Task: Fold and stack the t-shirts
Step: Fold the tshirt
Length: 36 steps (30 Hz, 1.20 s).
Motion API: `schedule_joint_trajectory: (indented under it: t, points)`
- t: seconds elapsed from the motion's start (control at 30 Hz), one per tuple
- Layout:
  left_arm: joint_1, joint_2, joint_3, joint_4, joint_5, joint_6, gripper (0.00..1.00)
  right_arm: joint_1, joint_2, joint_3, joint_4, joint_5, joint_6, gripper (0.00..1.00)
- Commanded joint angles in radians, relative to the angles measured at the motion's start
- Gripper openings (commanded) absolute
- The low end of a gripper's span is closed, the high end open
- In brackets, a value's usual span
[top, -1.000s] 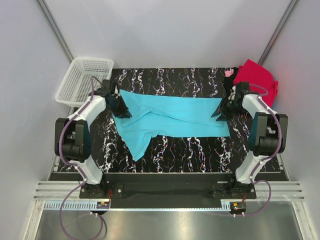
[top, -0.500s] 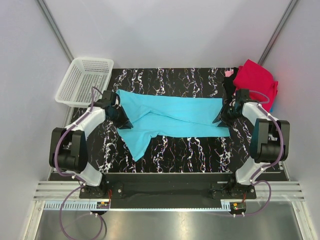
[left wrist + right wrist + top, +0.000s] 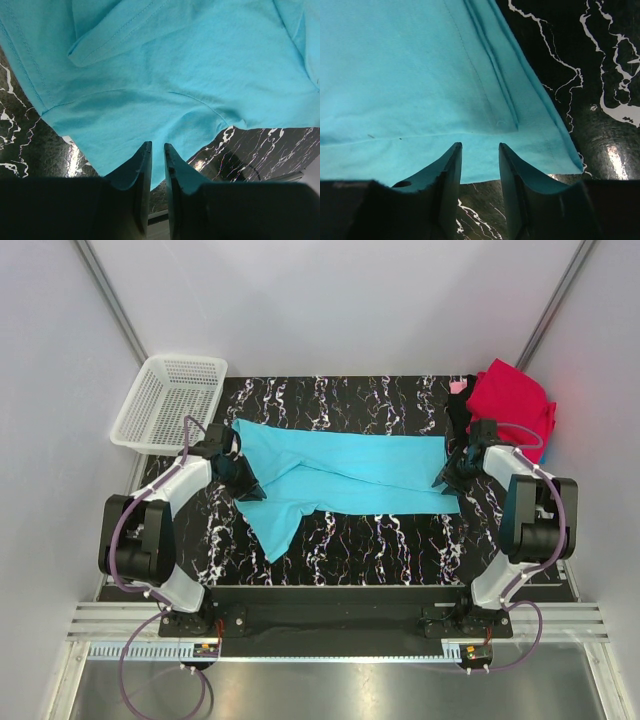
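A turquoise-blue t-shirt (image 3: pixel 340 475) lies spread flat across the black marbled table, with one part trailing toward the near edge at the left. My left gripper (image 3: pixel 245 483) sits low at the shirt's left edge. In the left wrist view its jaws (image 3: pixel 157 145) stand a narrow gap apart over the cloth (image 3: pixel 175 65), with nothing pinched between them. My right gripper (image 3: pixel 445 475) rests at the shirt's right edge. Its jaws (image 3: pixel 480 145) are open above the hem (image 3: pixel 410 75). A crimson red t-shirt (image 3: pixel 510 395) lies bunched at the back right corner.
A white mesh basket (image 3: pixel 165 400) stands off the table's back left corner. A scrap of pink cloth (image 3: pixel 458 386) shows beside the red shirt. Grey walls close in the left, right and back sides. Bare marbled table (image 3: pixel 380 535) runs along the front.
The left arm has dropped its elbow and its gripper has slid slightly toward the front along the shirt's edge. The right gripper has shifted a little. The shirt lies as before.
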Motion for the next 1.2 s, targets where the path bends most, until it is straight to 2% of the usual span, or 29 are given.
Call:
schedule_joint_trajectory:
  t: [0.0, 0.47, 0.83, 1.03, 1.17]
  points:
    - [0.004, 0.01, 0.012, 0.028, -0.005, 0.016, 0.2, 0.007, 0.025, 0.009, 0.032, 0.039, 0.028, 0.42]
    - [0.004, 0.044, 0.006, 0.029, -0.026, 0.013, 0.2, 0.008, 0.065, 0.039, 0.031, 0.055, 0.031, 0.4]
    - [-0.091, 0.152, -0.054, 0.084, -0.136, -0.033, 0.16, 0.013, 0.041, -0.03, 0.043, 0.015, -0.008, 0.4]
    - [-0.113, 0.179, -0.049, 0.039, -0.273, -0.056, 0.16, 0.025, 0.061, -0.062, 0.025, 0.029, -0.008, 0.45]
    - [-0.148, 0.124, -0.043, -0.107, -0.454, -0.12, 0.16, 0.028, 0.05, -0.079, 0.0, 0.065, 0.001, 0.46]
